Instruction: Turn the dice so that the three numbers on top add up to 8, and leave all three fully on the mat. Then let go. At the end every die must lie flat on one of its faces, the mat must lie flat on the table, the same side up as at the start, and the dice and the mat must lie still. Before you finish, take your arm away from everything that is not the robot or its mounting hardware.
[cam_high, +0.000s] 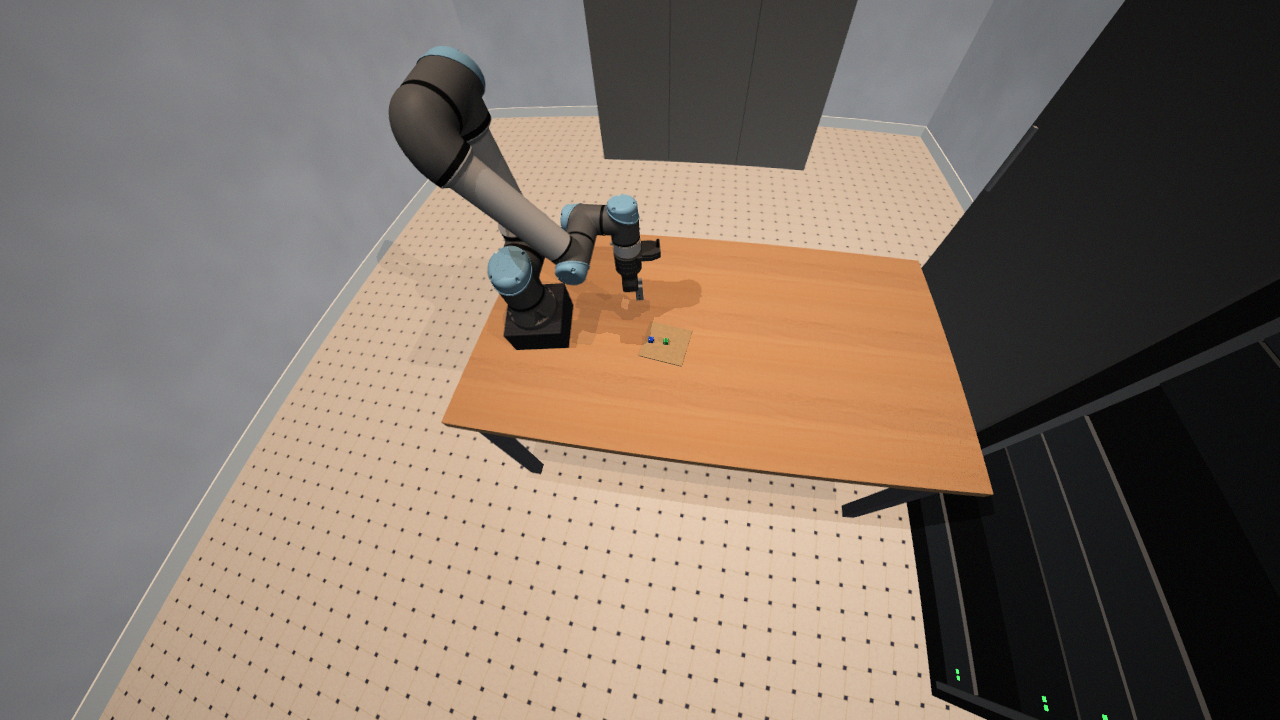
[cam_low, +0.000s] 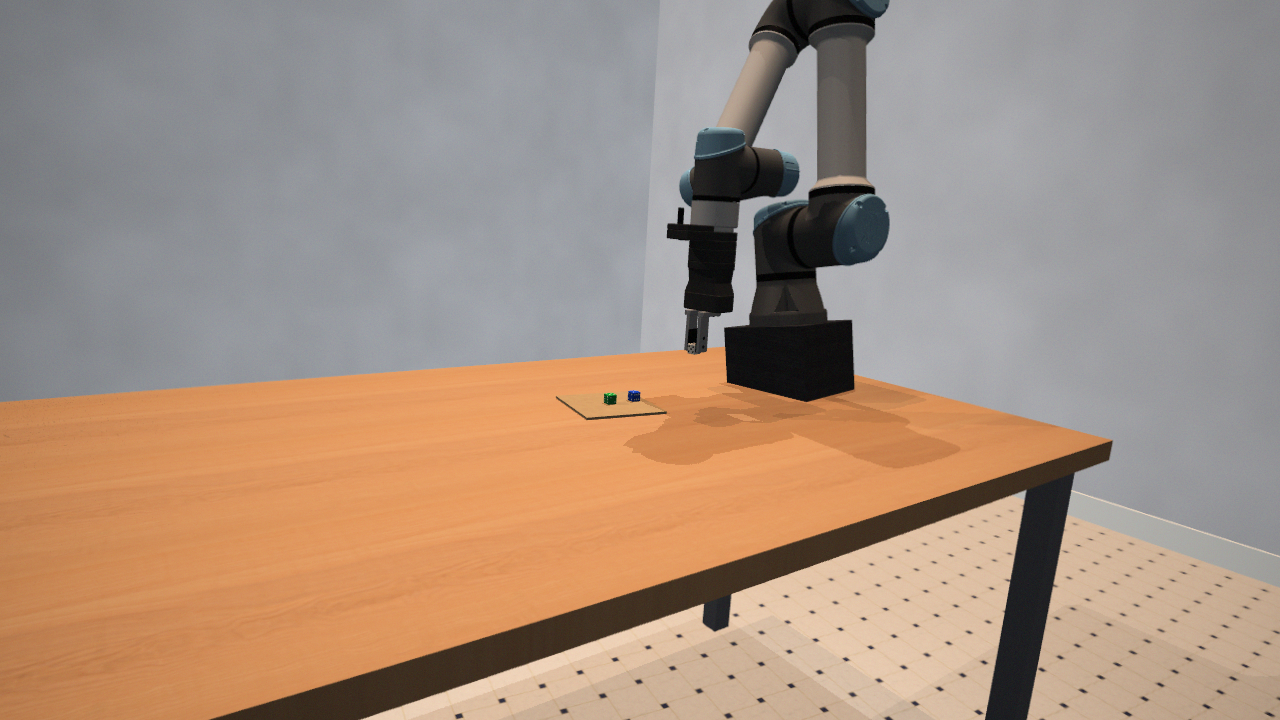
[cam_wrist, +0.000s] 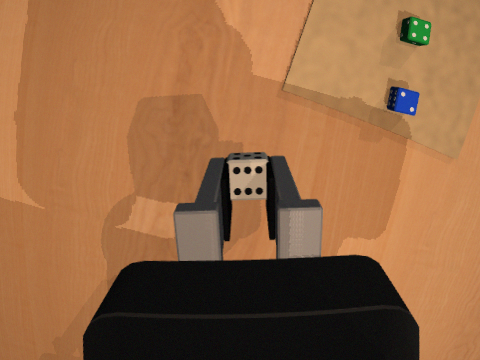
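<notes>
My gripper (cam_high: 640, 296) (cam_low: 694, 349) (cam_wrist: 248, 182) is shut on a white die (cam_wrist: 248, 180) and holds it above the table, off the mat. The white die shows a six towards the wrist camera; another face with several pips shows at its far edge. The tan mat (cam_high: 673, 358) (cam_low: 590, 412) (cam_wrist: 340, 65) lies flat on the table. A green die (cam_high: 665, 341) (cam_low: 609, 398) (cam_wrist: 416, 31) lies flat on it with a four on top. A blue die (cam_high: 650, 340) (cam_low: 633, 395) (cam_wrist: 404, 101) lies flat near the mat's edge with a two on top.
The wooden table (cam_high: 805, 358) (cam_low: 358, 501) (cam_wrist: 75, 75) extends around the mat. The arm's black base block (cam_high: 537, 326) (cam_low: 787, 360) stands close to the mat. Shadows of the arm fall on the table and the mat's near edge. Dark cabinets stand beyond the table.
</notes>
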